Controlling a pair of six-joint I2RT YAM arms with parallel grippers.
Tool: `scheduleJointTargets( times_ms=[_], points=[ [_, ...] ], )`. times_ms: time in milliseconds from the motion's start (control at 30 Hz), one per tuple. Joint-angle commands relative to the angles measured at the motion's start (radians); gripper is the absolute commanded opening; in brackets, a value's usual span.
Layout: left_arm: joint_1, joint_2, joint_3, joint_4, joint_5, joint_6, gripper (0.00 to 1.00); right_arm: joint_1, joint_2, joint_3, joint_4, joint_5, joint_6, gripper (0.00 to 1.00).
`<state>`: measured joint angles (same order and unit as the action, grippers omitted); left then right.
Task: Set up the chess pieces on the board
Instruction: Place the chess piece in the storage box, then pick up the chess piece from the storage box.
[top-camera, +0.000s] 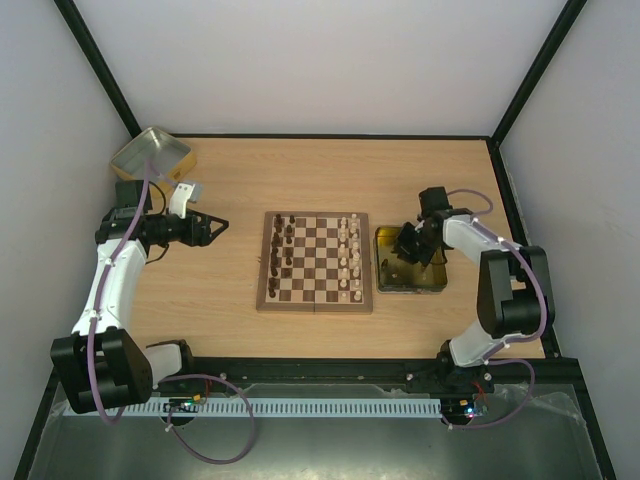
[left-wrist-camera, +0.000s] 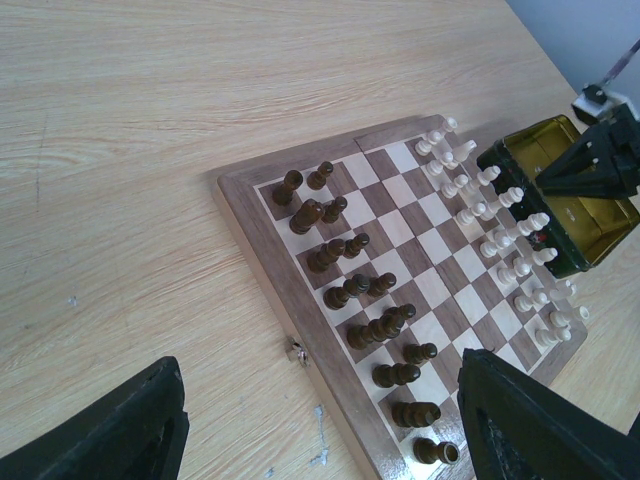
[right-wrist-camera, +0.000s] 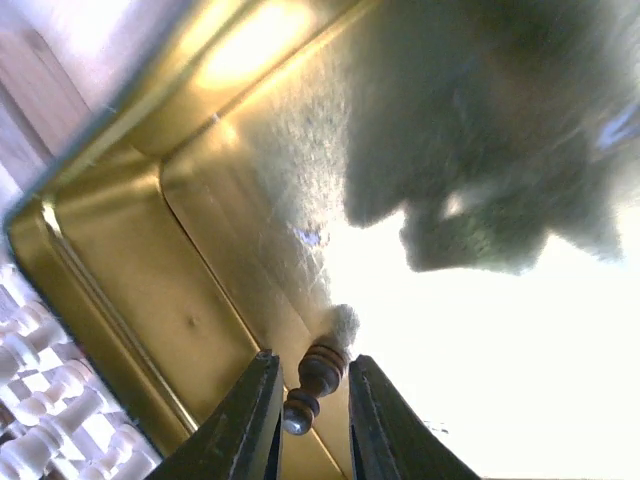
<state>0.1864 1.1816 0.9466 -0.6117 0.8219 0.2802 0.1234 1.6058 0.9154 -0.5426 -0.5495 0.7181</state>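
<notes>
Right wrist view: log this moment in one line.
right gripper: astride dark chess piece in gold tray, grip unclear | left gripper: open, left of board

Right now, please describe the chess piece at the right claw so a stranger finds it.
Look right of the board to the gold tray. Inside it, between the right claw's fingers, is one dark brown piece, unlike the pale pieces on the board nearby.

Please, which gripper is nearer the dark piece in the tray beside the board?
Right. The right gripper straddles the dark piece in the tray; the left gripper is beyond the board's opposite side.
</notes>
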Motion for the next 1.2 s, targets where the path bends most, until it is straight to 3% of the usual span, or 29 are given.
scheduleJointTargets(
  times_ms=[0,433,1167],
  points=[
    [-0.004,0.004,-0.012,0.001,0.005,0.004,0.74,0.001,-0.067,0.061,-0.103,0.163,-0.068,0.19],
    [-0.005,0.0,-0.014,-0.002,0.002,0.007,0.74,0.206,-0.023,0.157,-0.174,0.381,-0.13,0.19],
    [-0.006,-0.001,-0.012,-0.003,0.006,0.011,0.74,0.24,0.059,0.105,-0.141,0.367,-0.118,0.2]
  ],
)
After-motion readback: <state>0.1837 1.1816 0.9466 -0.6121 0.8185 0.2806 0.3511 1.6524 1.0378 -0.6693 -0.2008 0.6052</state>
